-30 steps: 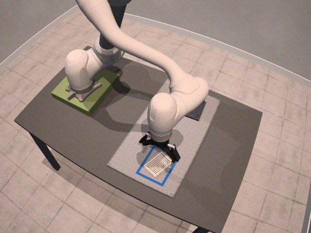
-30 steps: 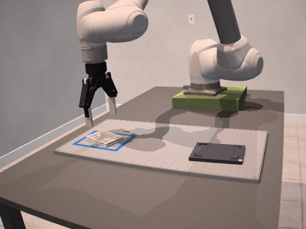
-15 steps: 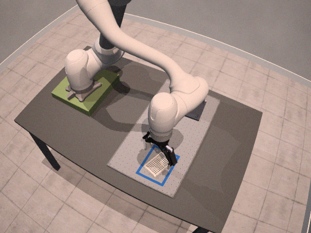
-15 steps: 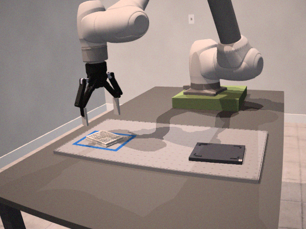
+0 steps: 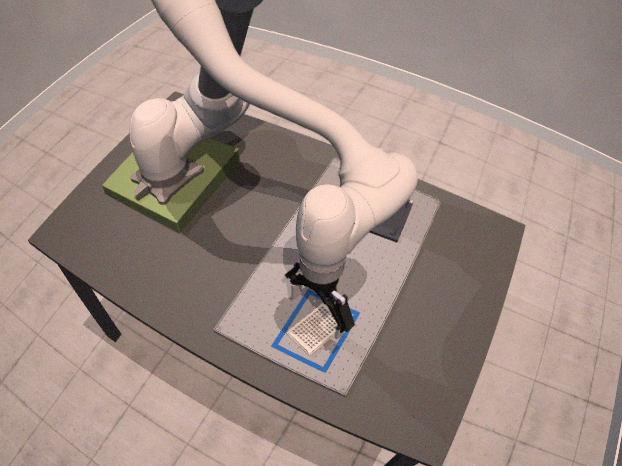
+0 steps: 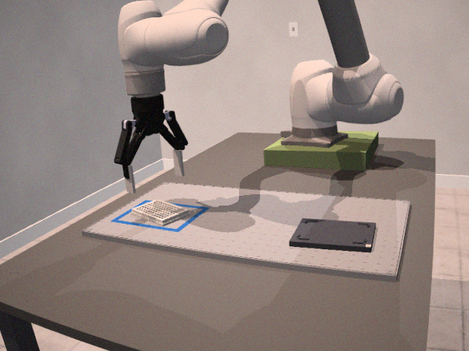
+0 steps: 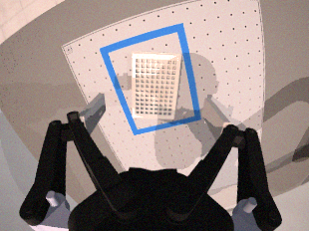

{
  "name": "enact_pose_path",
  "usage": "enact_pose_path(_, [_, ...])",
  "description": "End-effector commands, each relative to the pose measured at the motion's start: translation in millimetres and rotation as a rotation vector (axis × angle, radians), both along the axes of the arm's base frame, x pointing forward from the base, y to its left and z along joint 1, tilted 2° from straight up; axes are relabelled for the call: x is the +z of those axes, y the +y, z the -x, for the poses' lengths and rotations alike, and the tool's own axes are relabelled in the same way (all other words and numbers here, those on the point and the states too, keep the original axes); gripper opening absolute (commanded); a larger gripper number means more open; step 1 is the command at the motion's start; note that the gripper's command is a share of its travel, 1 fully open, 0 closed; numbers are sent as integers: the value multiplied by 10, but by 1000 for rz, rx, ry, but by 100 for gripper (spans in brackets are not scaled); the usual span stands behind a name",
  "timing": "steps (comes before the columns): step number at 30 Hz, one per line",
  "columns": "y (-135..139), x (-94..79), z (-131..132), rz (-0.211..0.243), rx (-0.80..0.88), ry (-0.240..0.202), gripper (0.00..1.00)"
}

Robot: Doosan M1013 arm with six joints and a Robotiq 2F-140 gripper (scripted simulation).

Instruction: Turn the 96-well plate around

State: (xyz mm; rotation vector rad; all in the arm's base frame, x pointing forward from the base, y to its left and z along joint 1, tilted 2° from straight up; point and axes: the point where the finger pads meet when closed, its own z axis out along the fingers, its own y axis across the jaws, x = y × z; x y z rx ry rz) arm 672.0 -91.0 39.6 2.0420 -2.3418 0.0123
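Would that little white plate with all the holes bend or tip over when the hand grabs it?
The plate looks like a stiff moulded slab, so probably no bending. Low and flat inside the blue outline, it seems unlikely to tip. The open hand hangs above it.

In the top view the arm hides most of the nest (image 5: 390,226), and the tool (image 5: 324,300) covers one edge of the plate (image 5: 311,329); we cannot make out the plate's cut corner or the nest's A1 mark (image 6: 367,245) in any view
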Motion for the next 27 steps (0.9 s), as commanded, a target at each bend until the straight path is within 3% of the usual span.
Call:
enact_pose_path(1, [0, 1, 0, 0, 0, 0, 100])
enact_pose_path(15, [0, -15, 0, 0, 0, 0, 100])
enact_pose_path(27, [-6, -215, 4, 0, 0, 0, 100])
